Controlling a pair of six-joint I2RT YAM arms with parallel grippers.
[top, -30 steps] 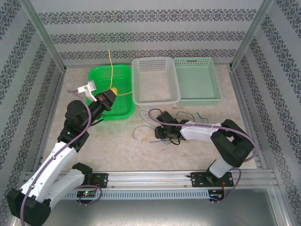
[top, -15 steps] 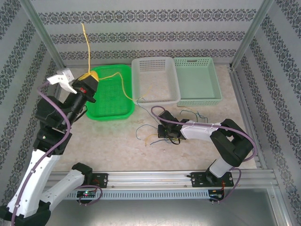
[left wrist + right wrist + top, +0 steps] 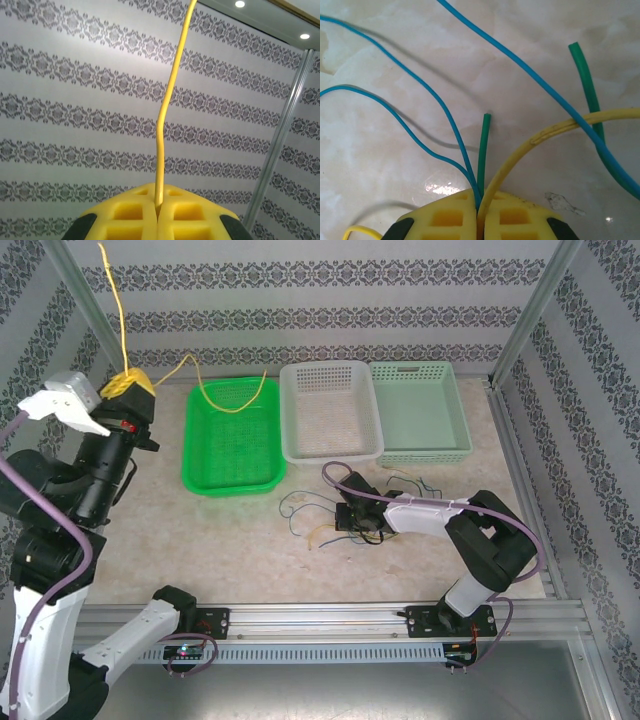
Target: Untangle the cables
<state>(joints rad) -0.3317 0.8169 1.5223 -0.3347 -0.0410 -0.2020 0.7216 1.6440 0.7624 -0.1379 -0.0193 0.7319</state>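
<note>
While the left gripper (image 3: 158,207) pinches a raised yellow cable (image 3: 161,150), the right gripper (image 3: 479,210) clamps the tangled cables (image 3: 483,150); releasing the yellow one likely follows.

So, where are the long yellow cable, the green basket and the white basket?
yellow cable (image 3: 172,75), left wrist view, middle of its rising stretch.
green basket (image 3: 232,455), top view, bare mesh floor.
white basket (image 3: 330,410), top view, bare mesh floor.
</note>
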